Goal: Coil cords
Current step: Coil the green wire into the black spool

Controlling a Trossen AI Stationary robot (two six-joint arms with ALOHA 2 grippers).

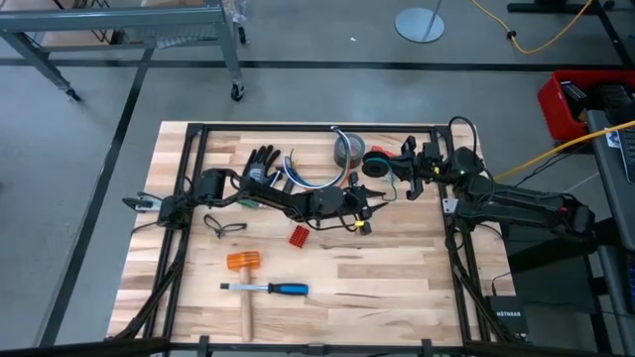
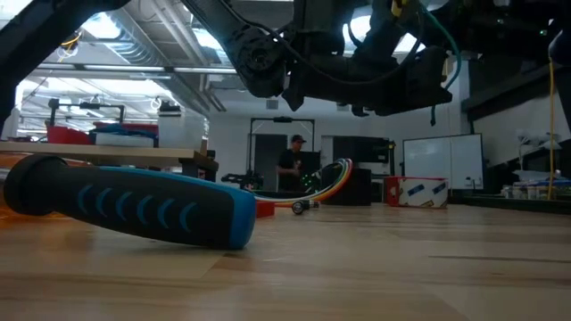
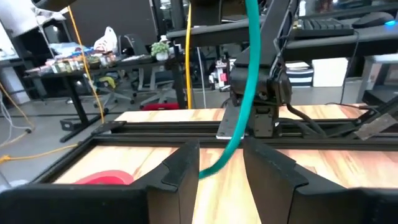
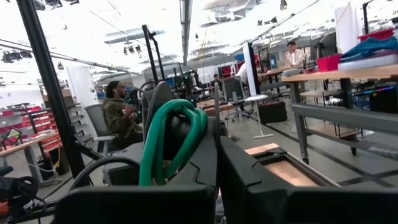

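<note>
A green cord (image 1: 394,183) runs between my two grippers above the table's far middle. My right gripper (image 1: 402,167) is shut, with loops of the green cord (image 4: 171,134) bunched at its fingers. My left gripper (image 1: 362,218) is open, and the cord (image 3: 239,106) passes up between its fingers. In the low view both grippers are lifted off the table and the cord (image 2: 451,53) hangs from them. A bundle of blue, orange and white wires (image 1: 298,178) lies beside a black glove (image 1: 263,164). A thin black cord (image 1: 223,226) lies on the table at the left. My left gripper has the green cord running through the gap between its fingers; the cord lies against the inner side of one finger (image 3: 198,171) and rises slanting away. I cannot tell whether the other finger touches it. My right gripper is shut on the rim of a black spool wound with the green cord's loops (image 4: 186,124), which stand out in a bunch beside and beyond one finger. The fingers themselves hide the place of contact.
A grey tape roll (image 1: 347,151) stands at the far middle. A small red piece (image 1: 300,236), an orange-headed mallet (image 1: 243,263) and a blue-handled tool (image 1: 273,289) lie nearer. The blue handle (image 2: 134,205) fills the low view's left. A black frame (image 1: 298,129) borders the table.
</note>
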